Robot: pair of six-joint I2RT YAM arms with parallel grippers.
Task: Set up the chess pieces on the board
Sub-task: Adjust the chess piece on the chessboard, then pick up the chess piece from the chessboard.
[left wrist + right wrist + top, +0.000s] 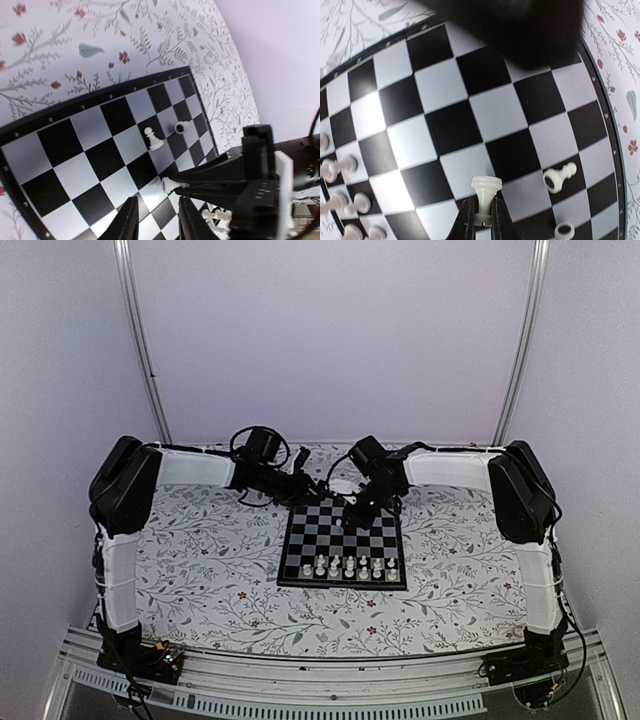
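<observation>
Firmly, right end effector [481,209] pinches a chess piece [486,186]

One board [305,535], two arms [122,570], roughly sixteen white chess pieces [349,566]

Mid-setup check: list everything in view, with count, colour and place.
board: one, black and pale checks, middle of the table.
set pieces: several, white, lined along the board's near edge; exact count unclear.
loose piece: one, white, lying on its side, apart from the row.
small ring: one, white, beside the loose piece; unclear what it is.
held piece: one, white, gripped over the board.
table: one, floral print, under the board.
left gripper: one, black, open, near the board's far left corner.
right gripper: one, black, shut on the held piece.
</observation>
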